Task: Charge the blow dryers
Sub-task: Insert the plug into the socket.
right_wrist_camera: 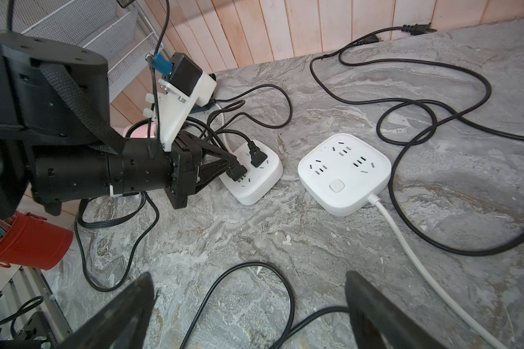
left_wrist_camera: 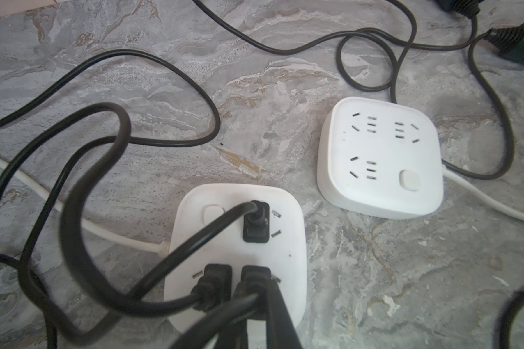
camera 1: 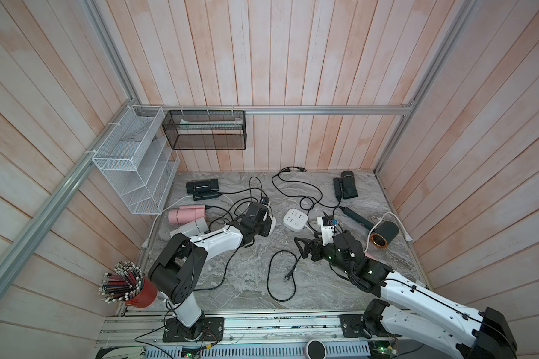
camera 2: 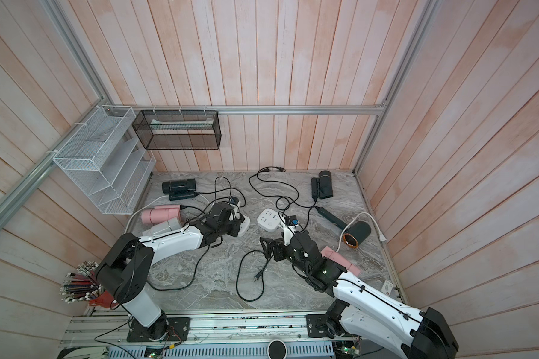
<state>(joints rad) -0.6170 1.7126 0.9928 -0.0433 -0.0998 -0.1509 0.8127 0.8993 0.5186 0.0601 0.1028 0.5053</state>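
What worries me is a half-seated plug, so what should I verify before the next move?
1. The left pincer is shut on the black plug: ok.
2. That plug is pushed home in the crowded power strip: not ok; prongs seem to show beneath it in the right wrist view.
3. The right pincer is open and empty: ok.
4. The free power strip has all three sockets unoccupied: ok.
5. A loose plug lies on the table near the right pincer: ok.
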